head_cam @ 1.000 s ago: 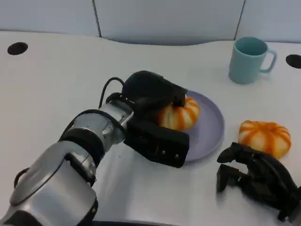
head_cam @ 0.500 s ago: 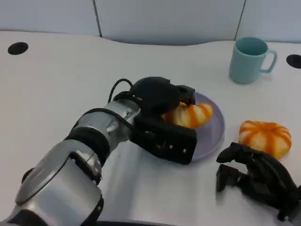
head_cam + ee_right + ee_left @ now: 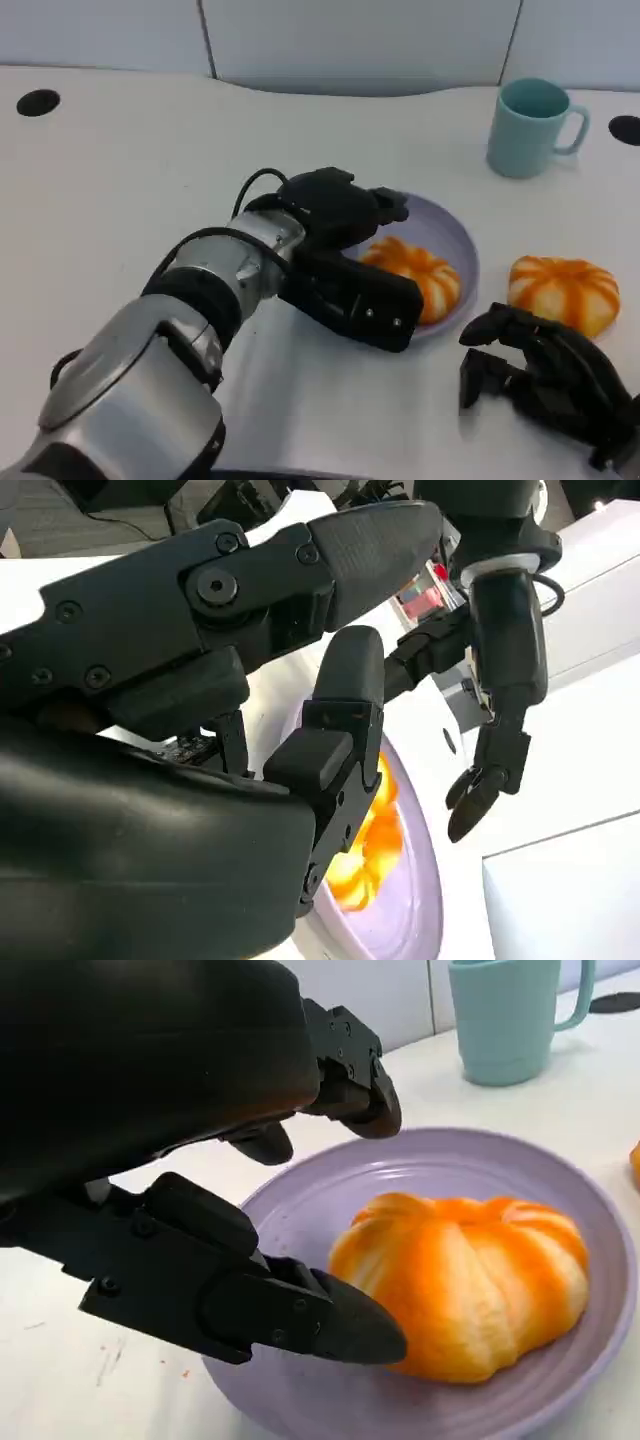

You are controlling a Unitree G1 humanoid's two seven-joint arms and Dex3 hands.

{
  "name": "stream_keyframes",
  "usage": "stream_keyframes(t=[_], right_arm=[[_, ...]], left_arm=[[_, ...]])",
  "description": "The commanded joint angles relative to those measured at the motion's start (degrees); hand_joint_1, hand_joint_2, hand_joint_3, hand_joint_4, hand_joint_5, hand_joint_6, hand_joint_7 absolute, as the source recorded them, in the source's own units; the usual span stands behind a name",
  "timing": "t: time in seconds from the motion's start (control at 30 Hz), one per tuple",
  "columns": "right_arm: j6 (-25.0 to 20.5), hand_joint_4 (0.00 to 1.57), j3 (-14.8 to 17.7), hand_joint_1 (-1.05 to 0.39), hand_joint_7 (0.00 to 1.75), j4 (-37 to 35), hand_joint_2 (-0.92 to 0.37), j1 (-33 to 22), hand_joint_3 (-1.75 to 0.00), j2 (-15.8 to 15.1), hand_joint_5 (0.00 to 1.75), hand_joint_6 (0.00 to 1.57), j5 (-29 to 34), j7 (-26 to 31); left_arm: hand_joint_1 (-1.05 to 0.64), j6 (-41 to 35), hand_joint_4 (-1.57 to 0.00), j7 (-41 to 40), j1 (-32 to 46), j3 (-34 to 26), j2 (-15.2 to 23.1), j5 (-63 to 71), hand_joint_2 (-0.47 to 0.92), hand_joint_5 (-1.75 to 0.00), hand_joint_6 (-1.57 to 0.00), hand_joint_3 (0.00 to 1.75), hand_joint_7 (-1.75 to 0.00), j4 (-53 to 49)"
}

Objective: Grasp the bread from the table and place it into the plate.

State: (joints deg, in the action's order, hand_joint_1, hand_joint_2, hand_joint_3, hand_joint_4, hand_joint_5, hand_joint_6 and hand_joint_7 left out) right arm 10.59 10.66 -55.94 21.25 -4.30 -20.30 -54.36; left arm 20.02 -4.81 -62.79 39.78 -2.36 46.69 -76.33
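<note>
Resting at the near edge of the table [image 3: 110,170], the right hand [image 3: 545,380] sits with its fingers curled in and nothing in them — it plays no part in the placing, as far as I can judge. Just beyond that hand, and outside the lavender plate [image 3: 455,245], a second orange-striped bun [image 3: 563,292] lies on the bare tabletop, near the plate's rim but apart from it.

Farther in, the left hand [image 3: 340,250] reaches over the plate's near-left side. From the left wrist view its fingers [image 3: 300,1310] stand spread, one low beside the bread [image 3: 465,1285] and the others raised above the plate's far rim; nothing is between them, so the hand holds nothing. Whether the low fingertip touches the bread's side or stands just off it, I cannot tell.

The bread itself [image 3: 418,275] lies flat inside the plate, toward its near-right part, upright on its base. So the main step looks done — one bun is in the plate — and what is left seems to be drawing the left hand clear of the plate.

Beyond the plate, well apart, a teal mug [image 3: 530,127] stands upright.
</note>
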Motion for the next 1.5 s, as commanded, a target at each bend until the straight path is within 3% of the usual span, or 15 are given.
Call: stream_keyframes(t=[0.03, 0.13, 0.43, 0.6, 0.8, 0.93, 1.07, 1.2, 1.33, 1.5], right_arm=[[-0.98, 0.61, -0.11, -0.53, 0.88, -1.48, -0.92, -1.79, -0.06, -0.10, 1.62, 0.80, 0.86, 0.39], [-1.25, 0.62, 0.06, -0.51, 0.88, -1.61, -0.92, -1.70, -0.06, -0.08, 1.61, 0.79, 0.69, 0.22], [-0.41, 0.61, 0.31, -0.52, 0.89, -3.34, -0.92, -1.01, -0.07, -0.36, 1.65, 0.79, 0.91, 0.37], [0.30, 0.59, 0.24, -0.52, 0.90, -3.67, -0.92, -0.90, -0.08, -0.59, 1.64, 0.79, 1.22, 0.58], [-0.07, 0.58, 0.36, -0.51, 0.90, -3.84, -0.92, -0.74, -0.08, -0.80, 1.65, 0.78, 1.10, 0.59], [-0.49, 0.58, 0.15, -0.52, 0.90, -3.70, -0.92, -0.70, -0.06, -0.95, 1.65, 0.78, 1.40, 1.11], [-0.31, 0.56, 0.12, -0.53, 0.90, -3.25, -0.92, -0.88, -0.07, -0.90, 1.66, 0.78, 1.28, 0.79], [-0.33, 0.57, -0.11, -0.54, 0.91, -2.54, -0.92, -1.14, -0.08, -0.85, 1.67, 0.79, 1.50, 1.28], [-0.43, 0.58, -0.05, -0.52, 0.92, -2.91, -0.92, -1.01, -0.07, -0.84, 1.63, 0.77, 1.46, 1.35], [-0.52, 0.59, 0.18, -0.52, 0.91, -3.55, -0.92, -0.82, -0.07, -0.93, 1.60, 0.77, 1.16, 0.72]], left_arm=[[-0.90, 0.01, 0.00, 0.01, -1.97, -0.07, 0.97, -0.01, 0.92, -0.60, 0.00, 0.26, -0.67, 0.37], [-0.92, 0.64, 0.00, -0.64, -1.43, -1.66, 1.63, -1.51, 0.92, -0.47, 0.00, 0.27, -0.49, 0.83], [-0.90, 8.89, 0.00, 2.50, 3.88, -12.85, 5.21, -13.67, 0.92, -0.46, 0.00, 0.25, -0.47, 3.83], [-0.87, 16.99, 0.00, 7.63, 10.29, -20.97, 6.28, -23.93, 0.92, -0.73, 0.00, 0.25, -0.55, 6.43], [-0.82, 19.72, 0.00, 16.00, 16.85, -30.09, 5.92, -36.36, 0.92, -1.01, -0.04, 0.25, -0.72, 11.63], [-0.82, 18.22, 0.00, 22.47, 20.69, -33.80, 7.26, -42.38, 0.92, -1.06, -0.05, 0.30, -0.69, 16.68], [-0.85, 13.87, -0.09, 28.22, 24.81, -37.20, 7.81, -48.56, 0.92, -0.97, -0.20, 0.29, -0.46, 23.21], [-0.84, 4.98, -0.31, 31.36, 31.93, -41.17, 6.09, -57.38, 0.92, -0.86, -0.40, 0.22, -0.26, 34.27], [-0.80, -2.02, -0.38, 32.75, 38.60, -44.22, 3.98, -65.30, 0.92, -1.07, -0.52, 0.17, -0.21, 44.15], [-0.81, -6.20, -0.39, 34.16, 45.61, -45.90, 3.89, -69.37, 0.92, -1.19, -0.56, 0.18, -0.21, 51.99]])
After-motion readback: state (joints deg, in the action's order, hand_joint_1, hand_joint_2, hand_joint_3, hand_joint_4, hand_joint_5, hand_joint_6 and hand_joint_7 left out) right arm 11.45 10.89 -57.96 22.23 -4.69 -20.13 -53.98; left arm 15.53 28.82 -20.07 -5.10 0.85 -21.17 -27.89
